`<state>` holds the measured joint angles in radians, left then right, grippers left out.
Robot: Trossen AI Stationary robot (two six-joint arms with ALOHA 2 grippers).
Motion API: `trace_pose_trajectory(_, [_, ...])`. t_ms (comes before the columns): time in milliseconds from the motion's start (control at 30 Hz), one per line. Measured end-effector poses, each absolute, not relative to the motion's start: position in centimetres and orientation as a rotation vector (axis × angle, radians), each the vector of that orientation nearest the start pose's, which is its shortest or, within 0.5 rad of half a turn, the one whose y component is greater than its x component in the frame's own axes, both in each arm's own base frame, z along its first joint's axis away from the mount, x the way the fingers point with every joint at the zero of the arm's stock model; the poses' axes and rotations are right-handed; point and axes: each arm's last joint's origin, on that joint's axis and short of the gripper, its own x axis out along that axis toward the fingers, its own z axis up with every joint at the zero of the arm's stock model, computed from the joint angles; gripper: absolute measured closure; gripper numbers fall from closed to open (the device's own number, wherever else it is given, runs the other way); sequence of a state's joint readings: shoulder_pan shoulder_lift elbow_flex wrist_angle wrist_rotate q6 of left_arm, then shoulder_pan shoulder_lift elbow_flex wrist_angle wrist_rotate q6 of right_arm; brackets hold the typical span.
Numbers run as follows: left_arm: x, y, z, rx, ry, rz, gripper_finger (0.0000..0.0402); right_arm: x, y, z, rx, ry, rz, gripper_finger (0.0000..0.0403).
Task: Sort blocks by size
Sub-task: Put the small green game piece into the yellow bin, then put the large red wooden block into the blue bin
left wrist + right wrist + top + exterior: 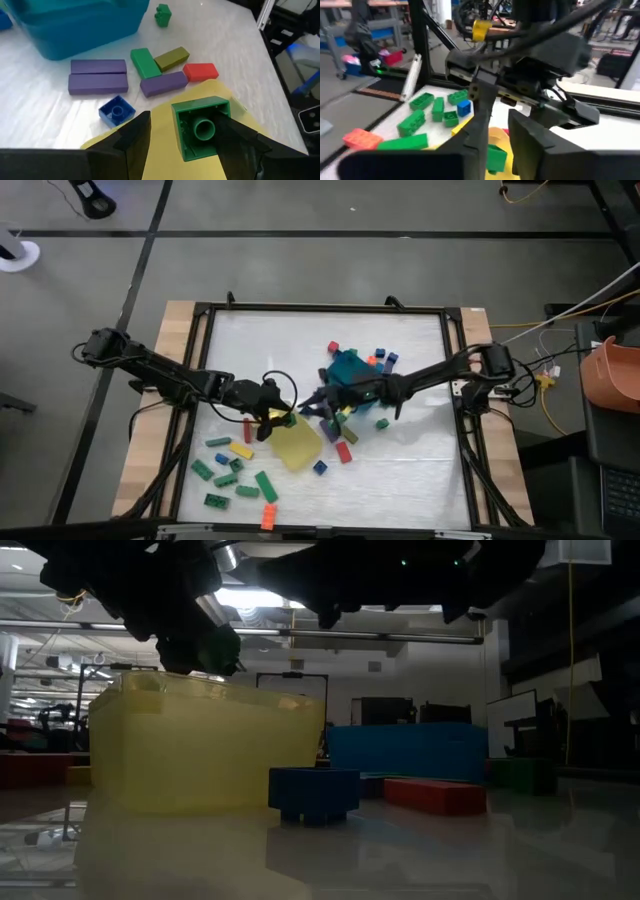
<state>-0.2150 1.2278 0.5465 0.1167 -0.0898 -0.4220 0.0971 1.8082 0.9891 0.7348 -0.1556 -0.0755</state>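
As I am hanging over the table, my left gripper [187, 137]: standing wide, with a green block [202, 127] between the fingers, its hollow underside facing the wrist camera; it is touching one finger [240, 145] while a strip of yellow is showing between it and the other.
Below that block: the yellow tray [165, 115] is lying directly underneath.
Just past the tray's edge: a blue cube [116, 110] is sitting on the white table [45, 115], beside a purple block [162, 83] and a red block [200, 71].
A little farther: two purple bars [97, 75] are lying side by side and touching, with a green bar [144, 62] and an olive block [172, 58] next to them.
Farther still: the teal tray [75, 25] is standing behind the purple bars.
My right gripper [318, 402]: reaching in between the teal tray and the yellow tray, close to my left gripper; I cannot tell whether it is gripping anything.
Rest of the blocks [235, 475]: mostly green ones, plus a yellow and an orange one, are lying near the table's left front corner, with a few more scattered around the teal tray.
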Motion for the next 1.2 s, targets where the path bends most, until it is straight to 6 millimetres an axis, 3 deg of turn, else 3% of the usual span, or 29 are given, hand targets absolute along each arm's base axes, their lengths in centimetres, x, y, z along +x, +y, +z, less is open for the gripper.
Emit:
trace_pose_trajectory(200, [23.6,-4.9,19.3,-0.332,0.573,0.0,0.021,41.0,5.8,20.5,-0.111,0.079,0.249,0.0361])
trace_pose_trajectory(400, [23.6,-4.9,19.3,-0.333,0.573,0.0,0.021,42.9,6.0,19.0,-0.112,0.15,0.246,0.0373])
trace_pose_trajectory(767, [23.5,-5.0,19.1,-0.338,0.598,-0.027,0.021,42.7,5.9,17.8,-0.079,0.302,0.246,0.0375])
trace_pose_trajectory(900, [23.5,-5.0,19.7,-0.352,0.562,-0.05,0.021,42.4,5.9,16.3,-0.076,0.421,0.242,0.0375])
trace_pose_trajectory(1200, [21.9,-4.8,21.2,-0.351,0.564,-0.095,0.021,42.2,5.9,17.2,-0.091,0.397,0.242,0.0375])
